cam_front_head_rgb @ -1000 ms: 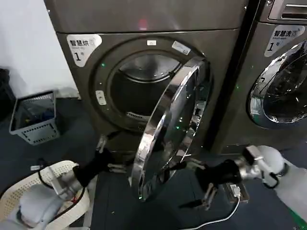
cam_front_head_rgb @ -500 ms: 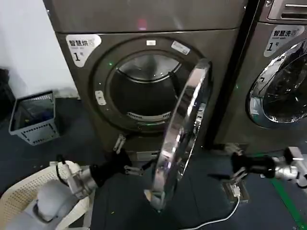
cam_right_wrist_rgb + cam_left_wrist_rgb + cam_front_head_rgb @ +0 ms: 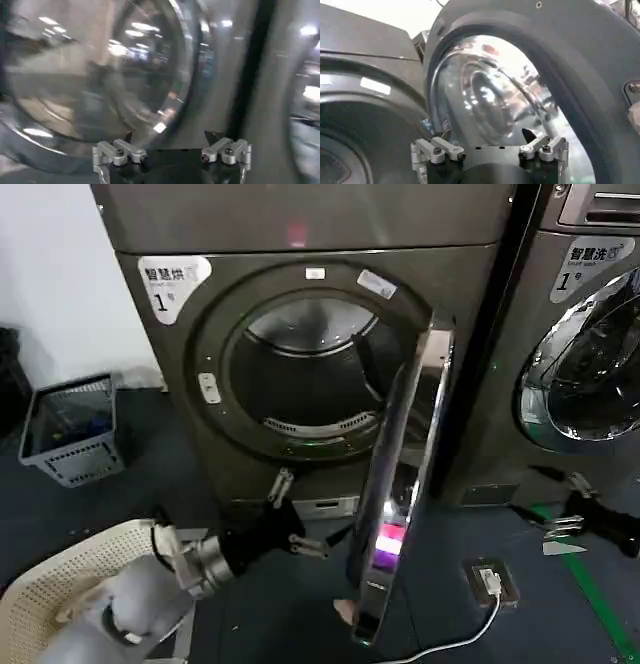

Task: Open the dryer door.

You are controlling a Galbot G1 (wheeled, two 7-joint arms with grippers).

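The left gripper (image 3: 300, 519) hangs low in front of the dryer (image 3: 300, 314), just below the drum opening (image 3: 305, 389) and near the lower inner edge of the door (image 3: 400, 484). Its fingers (image 3: 282, 484) are spread apart with nothing between them; in the left wrist view the same gripper (image 3: 490, 150) stands wide, facing the shiny inner side of the door. Its arm (image 3: 140, 604) reaches in from the lower left, over the rim of a cream basket (image 3: 50, 584) on the floor.

The right gripper (image 3: 555, 504) sits far out at the right edge of the head view, low before the neighbouring machine (image 3: 580, 344) and well apart from the door. Its fingers (image 3: 578, 482) are also apart and empty, as the right wrist view shows (image 3: 172, 150).

The door stands swung out on its right-hand hinge, seen nearly edge-on, its chrome ring (image 3: 385, 444) running from beside the top right of the opening down toward the floor. The drum opening is fully uncovered.

A grey bin (image 3: 70, 429) stands on the floor left of the dryer, by the white wall. A white cable (image 3: 470, 634) and a small plug box (image 3: 492, 582) lie on the floor at the right.
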